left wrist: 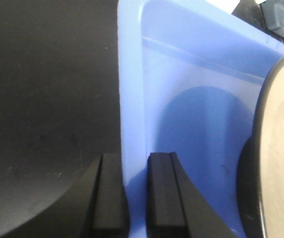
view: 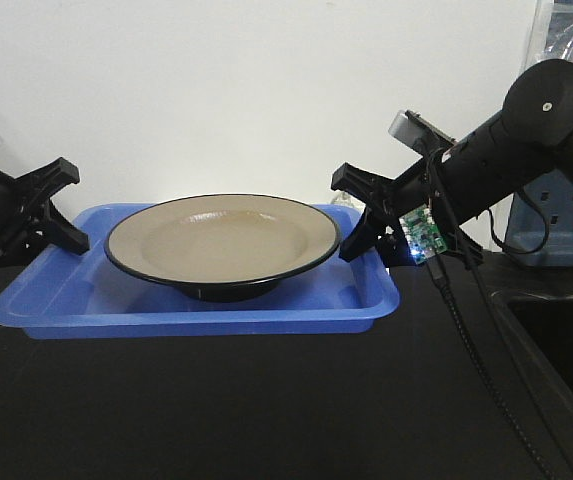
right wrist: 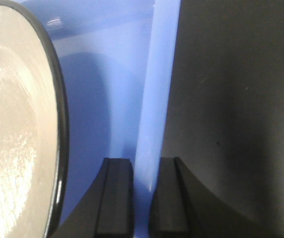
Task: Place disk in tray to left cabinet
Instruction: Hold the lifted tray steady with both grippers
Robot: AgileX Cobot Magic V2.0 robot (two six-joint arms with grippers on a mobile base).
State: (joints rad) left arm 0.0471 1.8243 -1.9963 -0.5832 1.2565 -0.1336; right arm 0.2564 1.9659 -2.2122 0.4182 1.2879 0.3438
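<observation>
The tan disk (view: 221, 240) with its black rim sits upright inside the blue tray (view: 196, 305), which both my grippers hold up above the black tabletop. My left gripper (view: 61, 215) is at the tray's left wall, and in the left wrist view its two fingers straddle that wall closely (left wrist: 137, 161), with the tray (left wrist: 191, 74) and the disk (left wrist: 280, 148) beyond. At the tray's right wall, my right gripper (view: 361, 215) has one finger inside and one outside the rim (right wrist: 145, 163), beside the tray floor (right wrist: 107, 74) and the disk (right wrist: 13, 124). The left cabinet is out of view.
The black tabletop (view: 266, 400) spreads in front of the tray. A grey-blue box (view: 551, 225) stands at the back right, with a dark recess (view: 556, 330) below it. A cable (view: 466, 330) hangs from the right arm. A white wall lies behind.
</observation>
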